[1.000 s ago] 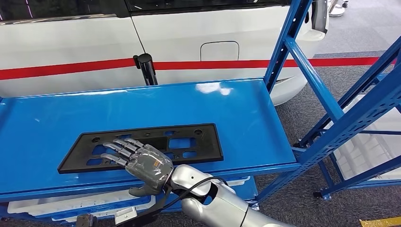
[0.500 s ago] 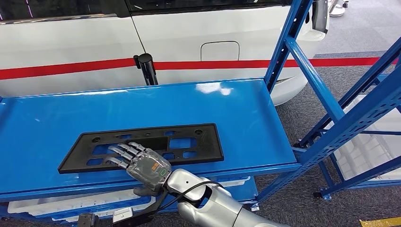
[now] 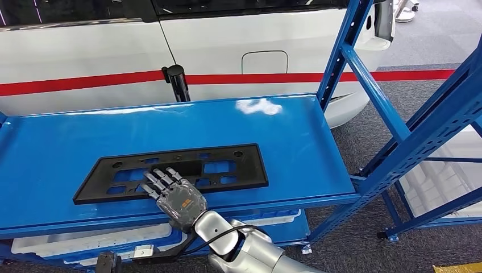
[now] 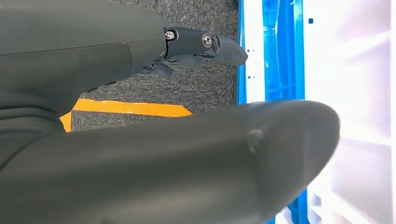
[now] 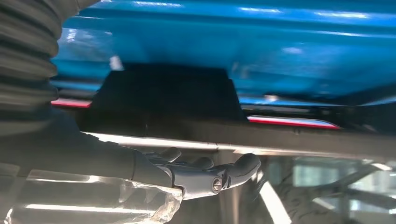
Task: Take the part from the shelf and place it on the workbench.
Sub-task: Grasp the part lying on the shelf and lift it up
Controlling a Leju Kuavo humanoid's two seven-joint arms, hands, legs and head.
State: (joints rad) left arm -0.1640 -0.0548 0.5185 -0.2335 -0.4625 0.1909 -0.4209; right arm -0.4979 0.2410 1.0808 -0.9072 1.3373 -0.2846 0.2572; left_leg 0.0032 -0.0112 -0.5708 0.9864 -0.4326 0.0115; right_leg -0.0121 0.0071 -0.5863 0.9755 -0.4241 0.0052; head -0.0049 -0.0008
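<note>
I am at the grasping step: my right hand [image 3: 176, 199] lies with fingers spread, clamped on nothing, on the near edge of the black part [image 3: 173, 170]; next the fingers must close on this edge.

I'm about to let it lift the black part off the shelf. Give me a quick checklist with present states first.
1. Part lies flat on the blue shelf: ok.
2. Right robot hand over the part's near edge, fingers spread on top: ok.
3. Thumb under the part for a grip: no.
4. Part actually held: no.
5. Left robot hand free, hanging over the floor: ok.
6. Rack upright stands clear of the part: ok.
</note>
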